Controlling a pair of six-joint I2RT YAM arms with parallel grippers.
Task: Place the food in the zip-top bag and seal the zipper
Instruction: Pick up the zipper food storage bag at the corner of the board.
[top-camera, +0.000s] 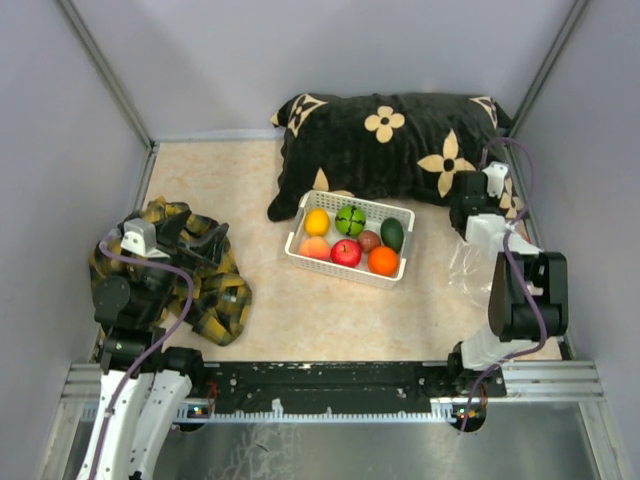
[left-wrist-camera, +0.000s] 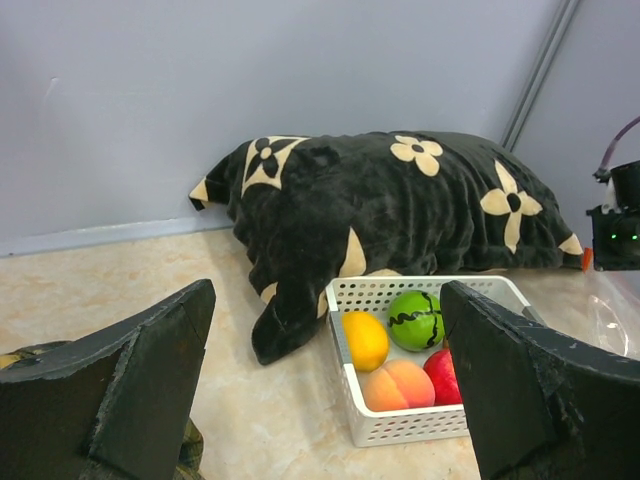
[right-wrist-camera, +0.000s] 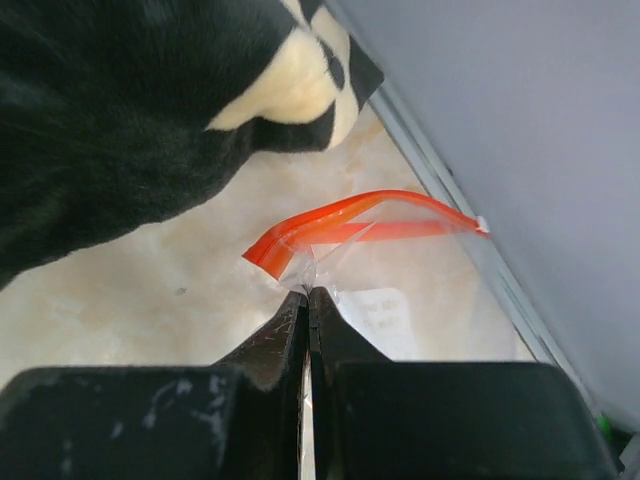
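Just beneath the zipper (right-wrist-camera: 360, 225), right claw (right-wrist-camera: 307, 296) pinches the bag (right-wrist-camera: 405, 305); left claw (left-wrist-camera: 325, 330) gapes

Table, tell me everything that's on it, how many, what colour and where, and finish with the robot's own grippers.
fruits: seven; yellow, striped green, brown, dark green, peach, red, orange; in the basket
basket: one, white, centre, just in front of the pillow
pillow: one, black with cream flowers, far side
cloth: one, yellow-and-black plaid, near left
bag: one, clear, far right
zipper: one, red-orange, along the bag's edge
left gripper: one, black, open, above the cloth
right gripper: one, black, shut on the bag just below the zipper
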